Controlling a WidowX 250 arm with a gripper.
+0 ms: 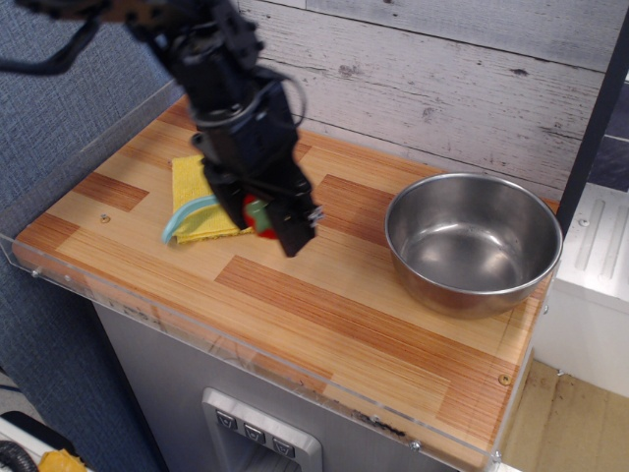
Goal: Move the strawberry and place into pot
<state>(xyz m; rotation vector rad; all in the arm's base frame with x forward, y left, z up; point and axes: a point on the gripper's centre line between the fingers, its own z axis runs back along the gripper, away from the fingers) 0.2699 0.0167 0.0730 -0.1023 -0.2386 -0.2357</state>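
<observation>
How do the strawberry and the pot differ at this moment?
The strawberry is small, red with a green cap; the pot is wide, shiny steel. The strawberry is held in the end effector above the board, while the pot rests on the wooden counter. The pot is empty.

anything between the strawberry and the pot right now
Nothing visible. The strawberry is held in the gripper above the wooden counter, and only bare counter lies between it and the pot.

A single view is given, taken from above and in front of the counter (324,295), angled down toward the plank wall (442,69) behind; the whole counter is seen at middling range
</observation>
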